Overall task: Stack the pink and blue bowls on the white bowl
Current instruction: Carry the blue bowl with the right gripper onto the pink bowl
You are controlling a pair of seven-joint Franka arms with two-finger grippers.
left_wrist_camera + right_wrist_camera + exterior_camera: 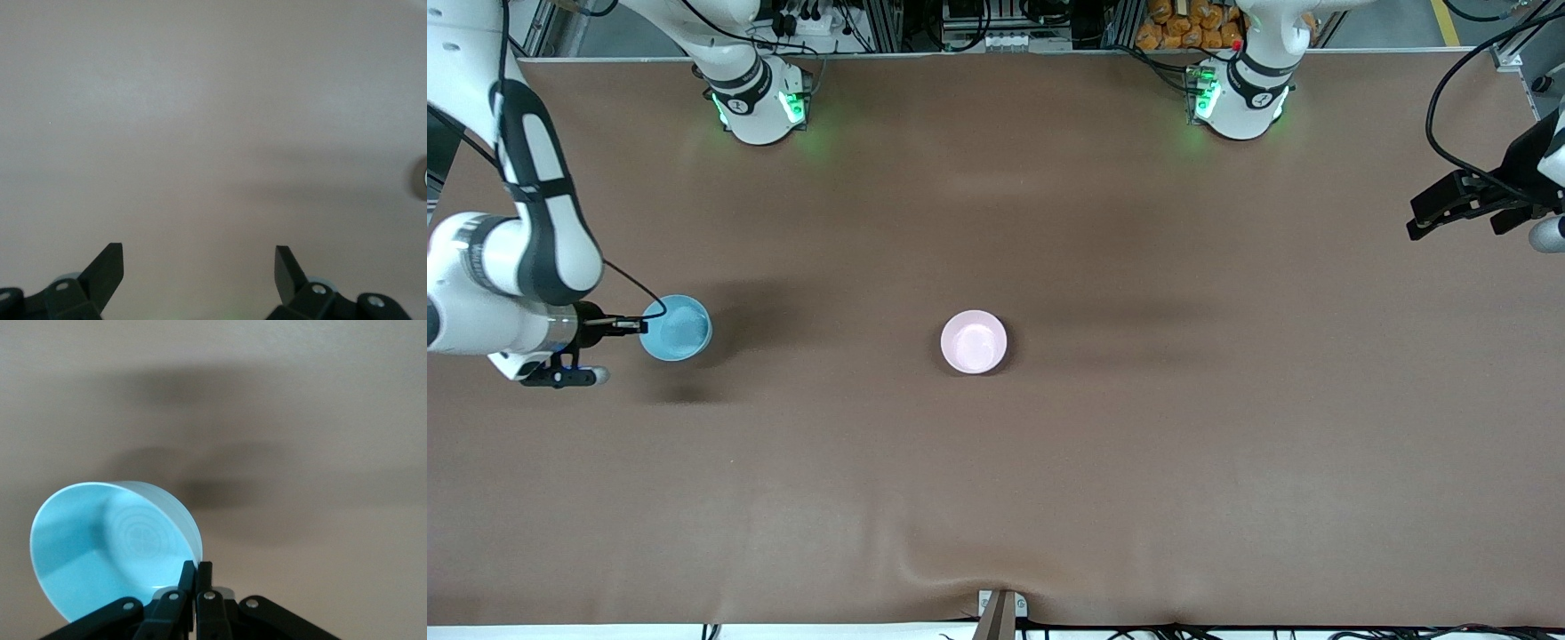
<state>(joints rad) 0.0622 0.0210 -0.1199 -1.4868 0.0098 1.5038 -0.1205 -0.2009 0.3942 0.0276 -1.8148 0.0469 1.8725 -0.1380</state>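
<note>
Midway at best, the stacking job shows one coloured bowl in hand and one at the centre of the table (1138, 498). The right gripper (643, 325), over the right arm's end of the table, has its fingers pinched together on the rim of the blue bowl (676, 328), which appears lifted and tilted in the right wrist view, a shadow lying below it. The pink bowl (974, 341) sits upright mid-table; it may already be nested in the white bowl, though from above no white rim can be made out. Both bowls look plain, smooth and empty. The left gripper (199, 270) waits over bare cloth at the left arm's end, its fingers spread wide and holding nothing.
</note>
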